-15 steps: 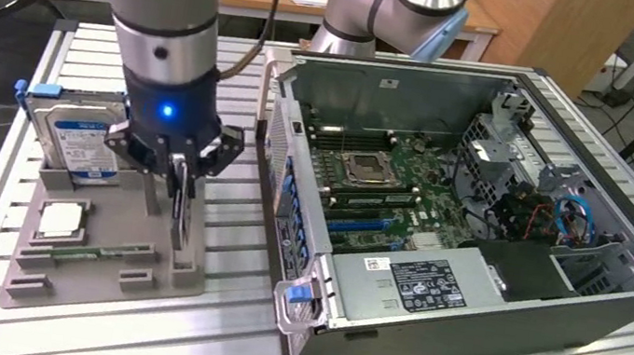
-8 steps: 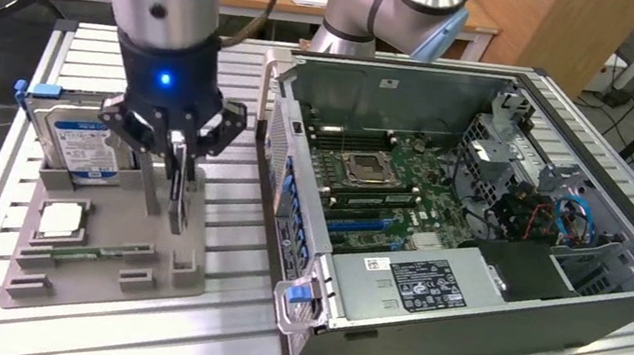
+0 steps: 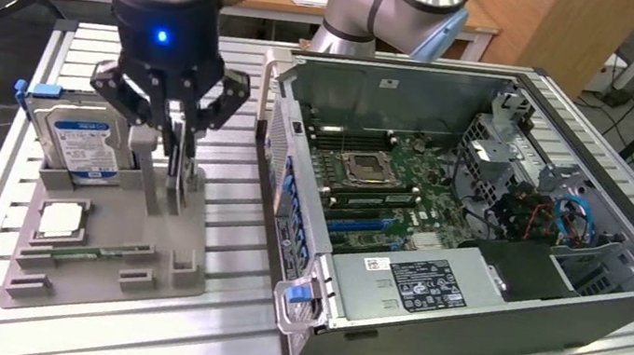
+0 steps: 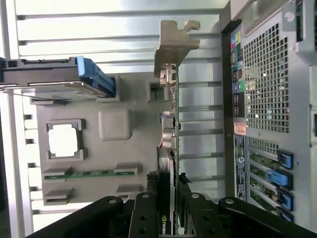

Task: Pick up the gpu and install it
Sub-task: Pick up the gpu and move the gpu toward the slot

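Claw (image 3: 175, 173) hung over the holder (image 3: 89, 271), clenched on the gpu (image 4: 170, 134)! The card hung on edge along the holder's edge nearest the case (image 3: 600, 305), with the drive (image 3: 82, 138) at the opposite edge.

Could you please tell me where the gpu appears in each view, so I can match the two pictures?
Exterior view: the gpu hangs upright over the grey holder, at the exterior view's left of the computer case.
Wrist view: the gpu is edge-on, along the holder's side nearest the case.
Shared landmark: the blue-tabbed hard drive.
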Tool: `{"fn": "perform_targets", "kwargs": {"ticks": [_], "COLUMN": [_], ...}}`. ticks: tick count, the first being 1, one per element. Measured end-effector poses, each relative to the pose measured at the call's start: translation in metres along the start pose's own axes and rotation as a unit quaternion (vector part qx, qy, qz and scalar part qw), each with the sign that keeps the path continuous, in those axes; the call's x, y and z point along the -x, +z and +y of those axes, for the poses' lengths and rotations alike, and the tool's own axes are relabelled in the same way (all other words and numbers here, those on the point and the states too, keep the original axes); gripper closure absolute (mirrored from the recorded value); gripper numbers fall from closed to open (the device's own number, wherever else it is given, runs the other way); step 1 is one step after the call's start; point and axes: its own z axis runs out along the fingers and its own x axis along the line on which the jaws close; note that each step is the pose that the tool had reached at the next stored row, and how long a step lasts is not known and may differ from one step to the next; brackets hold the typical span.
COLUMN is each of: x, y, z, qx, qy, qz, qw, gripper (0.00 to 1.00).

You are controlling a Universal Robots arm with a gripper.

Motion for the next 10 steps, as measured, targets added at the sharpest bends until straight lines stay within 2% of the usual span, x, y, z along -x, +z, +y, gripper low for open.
{"fn": "perform_targets", "kwargs": {"ticks": [10], "x": [0.001], "y": [-0.0433], "z": [0.0014], "qx": [0.0], "qy": [0.0], "qz": [0.0], "qw": [1.0], "gripper": [0.73]}}
